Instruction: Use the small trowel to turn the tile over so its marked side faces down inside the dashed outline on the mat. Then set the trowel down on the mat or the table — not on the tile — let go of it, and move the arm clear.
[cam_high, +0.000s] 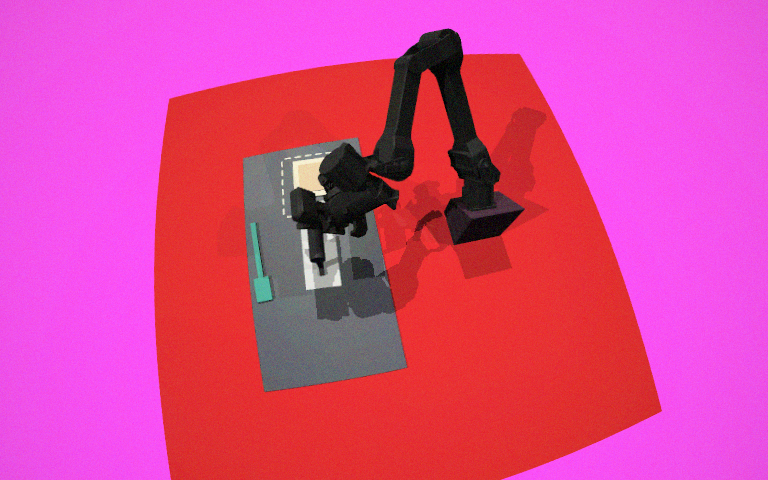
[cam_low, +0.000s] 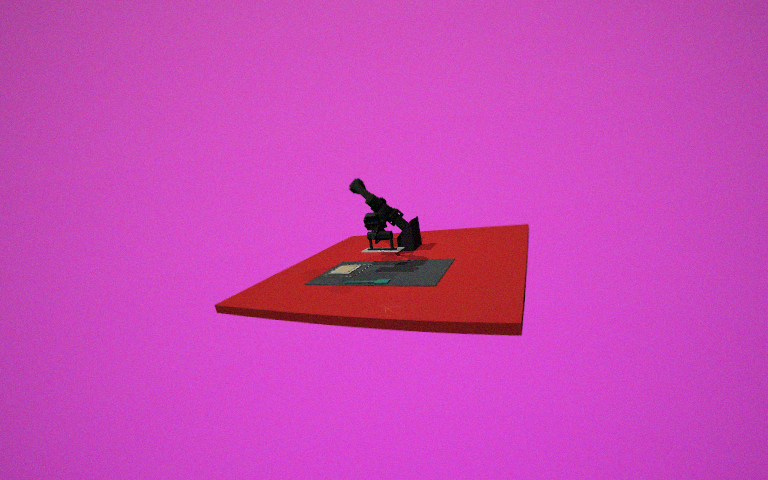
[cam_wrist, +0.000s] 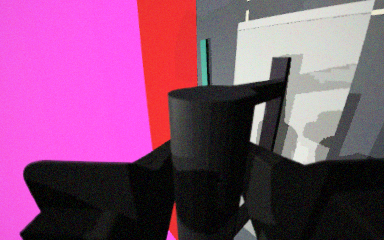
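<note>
my gripper (cam_high: 322, 217) (cam_low: 378, 230) (cam_wrist: 205, 140) is closed tight around the dark round handle of my small trowel (cam_high: 311, 280) (cam_low: 382, 250) (cam_wrist: 310, 45). the handle sits on thin dark posts, with the flat white blade below. the blade hangs level above the mat (cam_high: 334, 350) (cam_low: 419, 271) (cam_wrist: 215, 15), so i have not put it down. from the top, the part i can see is next to the tile (cam_high: 308, 175) (cam_low: 344, 269).

the tile lies flat on the mat, inside the dashed outline (cam_high: 282, 186) (cam_low: 368, 266) (cam_wrist: 247, 16) as far as i can see. it shows a tan middle with a pale edge. i can't tell if that is the marked side. my black arm (cam_high: 402, 101) (cam_low: 368, 198) is in the way and hides part of the tile and outline from above.

a skinny green thing (cam_high: 259, 260) (cam_low: 368, 281) (cam_wrist: 203, 62) with a square end lies on the mat, near the tile, by the long side that is away from my base (cam_high: 481, 223) (cam_low: 410, 237). my trowel is apart from it. my base is well apart from the tile, on the red table (cam_high: 509, 339) (cam_low: 453, 305) (cam_wrist: 170, 75). the red goes all around the mat, and past its edges it is all pink.
</note>
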